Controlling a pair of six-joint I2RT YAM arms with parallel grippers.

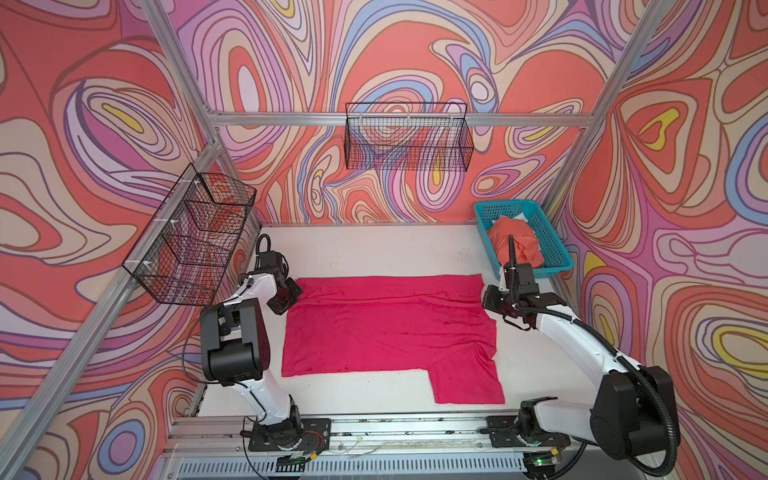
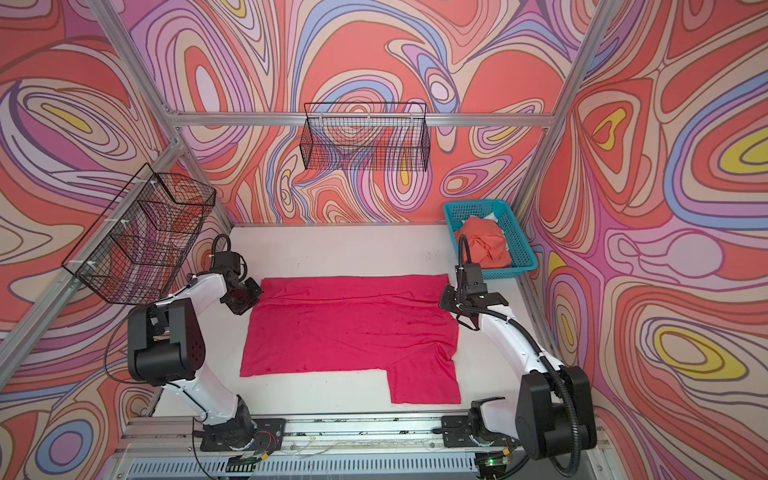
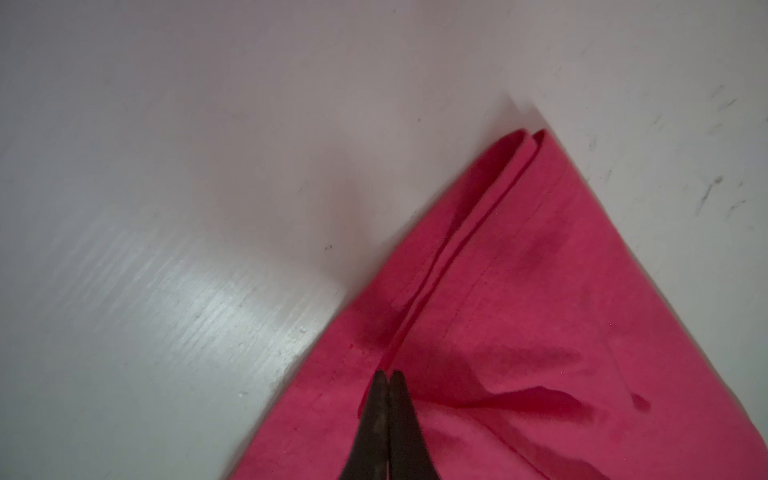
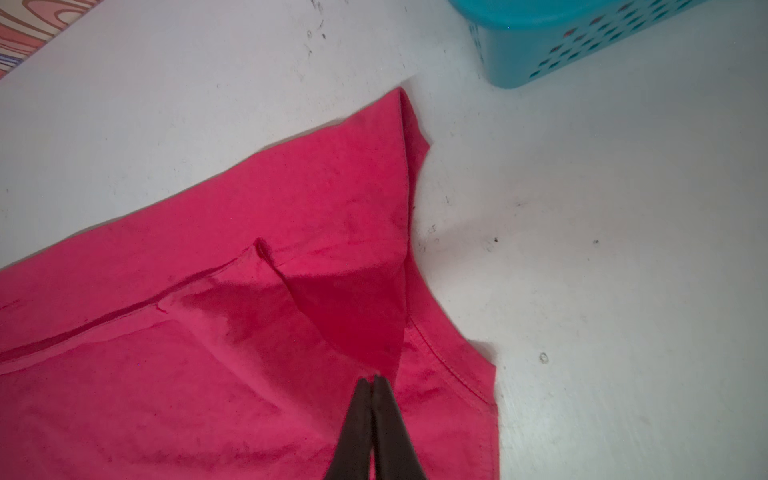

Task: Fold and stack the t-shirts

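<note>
1. On the worktop [image 1: 374,249], mid: pink shirt [image 1: 390,328] lying flat. Orange shirt [image 1: 515,245] bunched in the basket [image 1: 498,204], far right.
2. Left end effector [image 3: 388,374] and right end effector [image 4: 374,379] pressed together, seemingly pinching the pink shirt's far corners.
3. Risks: thin pinch slipping mid-fold, uneven pull skewing it, front flap bunching underneath.

Bright, even light falls from overhead in both top views, leaving only faint shadows on the white surface [image 1: 374,249]. The patterned walls [image 1: 83,124] bow outward toward the edges. The wrist views are dimmer and grey at the corners, one with a streaky glare. The left pincer [image 3: 388,374] and right pincer [image 4: 371,379] loom dark and soft-edged. A soft shadow borders the pink shirt [image 4: 249,199].
</note>
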